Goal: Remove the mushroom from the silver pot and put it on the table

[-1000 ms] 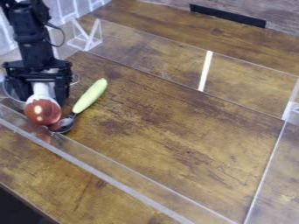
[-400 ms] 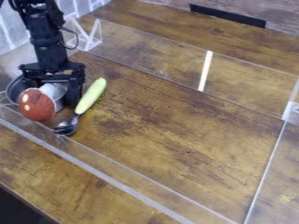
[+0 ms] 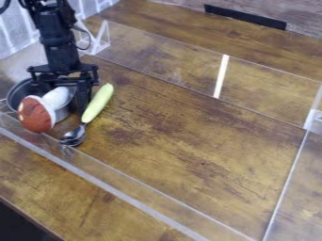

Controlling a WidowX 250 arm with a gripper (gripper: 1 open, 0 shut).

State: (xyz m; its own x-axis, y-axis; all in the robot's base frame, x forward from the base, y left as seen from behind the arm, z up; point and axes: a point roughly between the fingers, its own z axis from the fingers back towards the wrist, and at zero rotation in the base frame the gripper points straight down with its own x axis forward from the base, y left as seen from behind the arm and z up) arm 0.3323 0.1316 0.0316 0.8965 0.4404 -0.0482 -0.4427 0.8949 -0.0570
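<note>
1. Lying nearest the viewer: a metal spoon with a yellow-green handle [image 3: 88, 111], bowl toward the front edge of the dark brown wooden plank desk [image 3: 189, 141], handle slanting up and away, just right of the pot.
2. Resting tipped in the small round shiny silver pot [image 3: 21, 96]: the toy mushroom with reddish-brown domed cap and thick white stem [image 3: 43, 108], cap toward the front-left and hanging over the rim, stem pointing back and right toward the arm. Long axis thus running diagonally, front-left to back-right.
3. Standing directly behind and above the stem end: the black gripper [image 3: 63, 80], pointing straight down, fingers straddling the white stem on either side. Mushroom therefore just in front of and below the gripper, cap side away from it.
4. Fingers partway together around the stem; full clamping not clear from this view, so a firm hold cannot be confirmed.
5. Compared with a second ago: arm shifted slightly right in the picture, still over the stem; mushroom already lying tipped in the pot; fingers about as far apart as before.
6. Farther back: bare desk, a clear acrylic strip [image 3: 221, 75] catching light.
</note>
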